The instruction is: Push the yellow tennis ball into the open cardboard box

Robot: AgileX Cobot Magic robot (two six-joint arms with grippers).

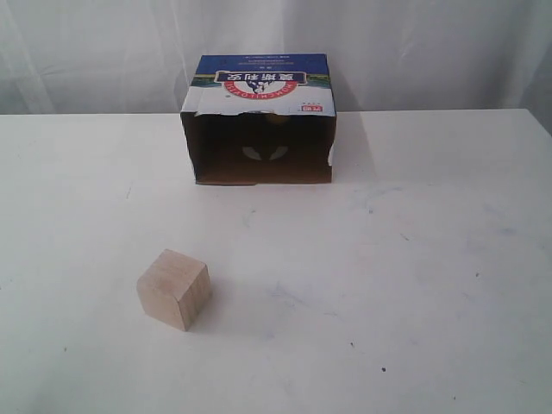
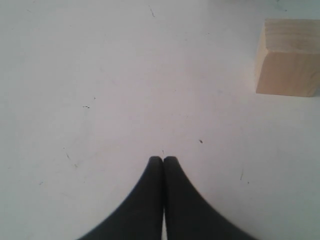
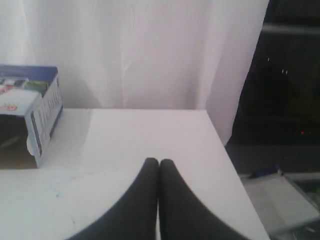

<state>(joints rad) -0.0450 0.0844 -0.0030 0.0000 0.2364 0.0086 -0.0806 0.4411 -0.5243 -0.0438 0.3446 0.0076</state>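
The open cardboard box (image 1: 263,82) stands at the back of the white table, its dark opening facing the front; its side wall (image 3: 47,107) also shows in the right wrist view. The yellow tennis ball shows plainly in no view. A faint yellowish patch lies deep in the box's dark interior, and I cannot tell whether it is the ball. Neither arm appears in the exterior view. My left gripper (image 2: 163,159) is shut with nothing in it, over bare table near the wooden cube. My right gripper (image 3: 159,161) is shut and empty too, over the table to the right of the box.
A pale wooden cube (image 1: 173,289) sits on the front left of the table and also shows in the left wrist view (image 2: 289,57). White curtains hang behind the table. The table's right edge (image 3: 225,150) drops off beside the right gripper.
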